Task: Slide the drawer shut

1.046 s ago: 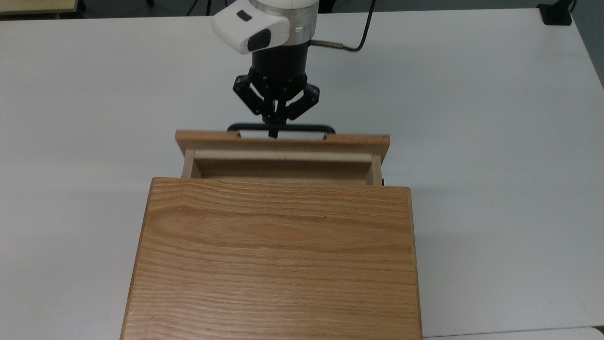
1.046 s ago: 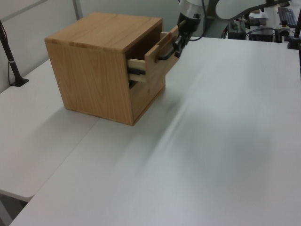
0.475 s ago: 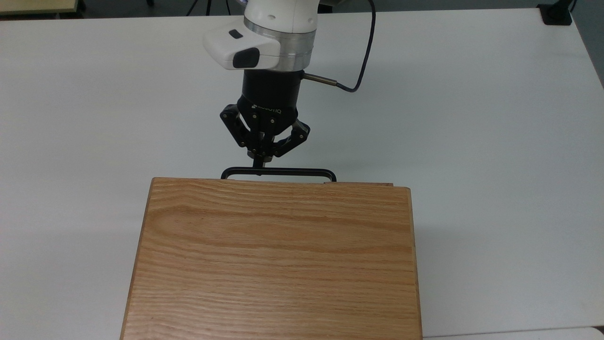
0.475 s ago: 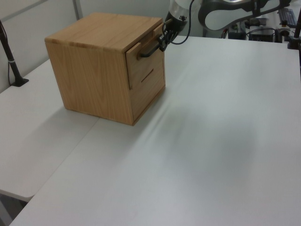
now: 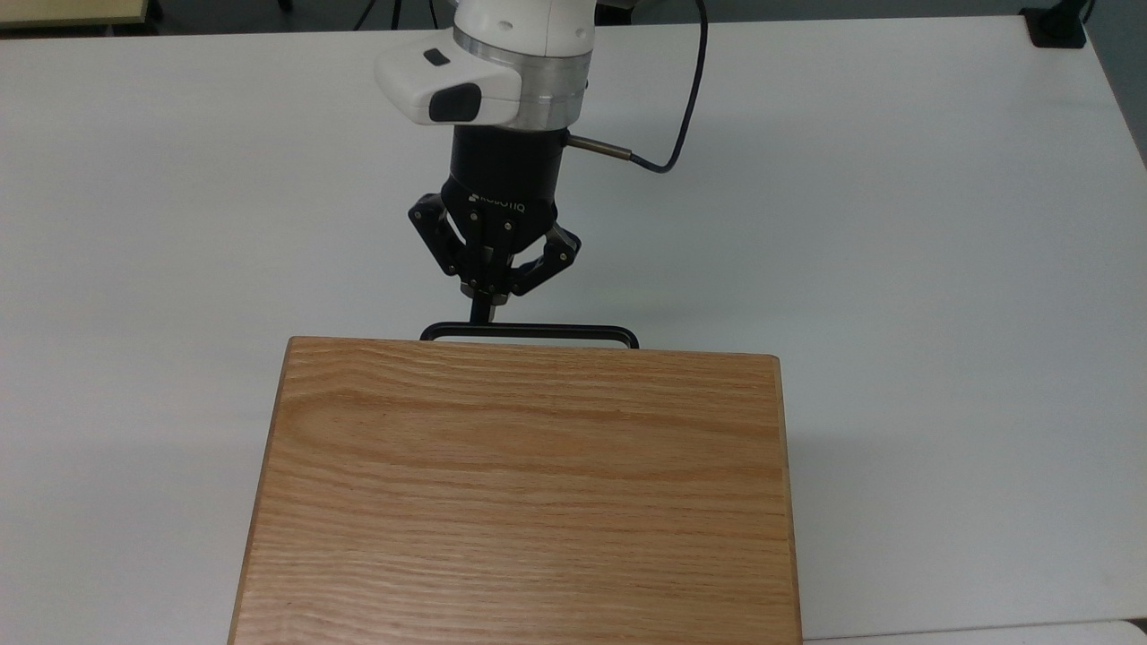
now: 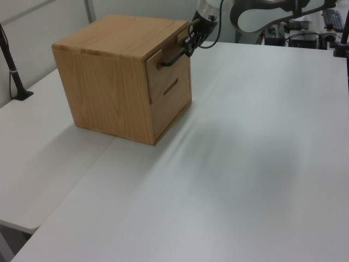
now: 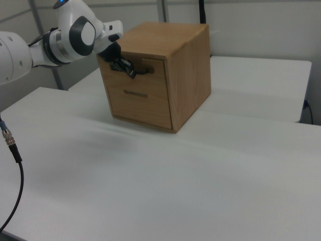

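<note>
**Drawer pushed in, fingers at the handle**

The drawer (image 6: pixel 170 68) sits all the way inside the wooden box (image 5: pixel 520 493). Its front is level w/ the box front in the left view and the right view. It is the upper one of two; a lower drawer (image 6: pixel 173 101) w/ a thin slot sits under it, also shut.

The black bar handle (image 5: pixel 530 333) sticks out from the drawer front. In the top view it shows just past the box's top edge, and the drawer front itself is hidden under the box top.

The gripper (image 5: pixel 481 309) points at the handle, a bit toward the top view's left of the bar's middle. The fingers (image 5: pixel 482 306) are pinched together into one narrow tip. That tip touches the bar or is just beside it; can't tell which. They do not wrap round the bar. In the left view the gripper (image 6: pixel 190 46) is at the far end of the handle (image 6: pixel 172 57). In the right view the gripper (image 7: pixel 129 70) is toward the right view's right end of the handle (image 7: pixel 142 72).

Behind the fingers is the black gripper body, then the arm's white wrist (image 5: pixel 488 63). A dark cable (image 5: pixel 685 107) loops off the wrist.

The box stands on a white worktop (image 5: pixel 941 269), w/ bare white all round it.
</note>
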Controlling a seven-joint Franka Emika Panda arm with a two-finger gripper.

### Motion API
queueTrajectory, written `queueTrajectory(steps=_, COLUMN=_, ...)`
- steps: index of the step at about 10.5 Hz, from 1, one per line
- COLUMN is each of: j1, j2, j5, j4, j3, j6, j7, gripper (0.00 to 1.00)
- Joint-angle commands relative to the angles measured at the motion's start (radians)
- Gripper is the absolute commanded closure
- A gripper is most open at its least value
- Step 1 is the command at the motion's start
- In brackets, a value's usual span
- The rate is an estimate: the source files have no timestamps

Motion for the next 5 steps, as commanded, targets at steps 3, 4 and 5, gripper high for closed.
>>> queueTrajectory(steps=3, j1=-0.011, j2=-0.195, j5=0.075, j4=-0.079, j3=0.035, j6=-0.422, j7=-0.017, gripper=0.92)
queueTrajectory(steps=4, j1=-0.020, j2=-0.231, j5=0.142, j4=-0.081, j3=0.035, j6=-0.505, j7=-0.043, gripper=0.75)
queueTrajectory(steps=5, j1=-0.047, j2=-0.274, j5=0.236, j4=-0.090, j3=0.035, j6=-0.573, j7=-0.095, gripper=0.09)
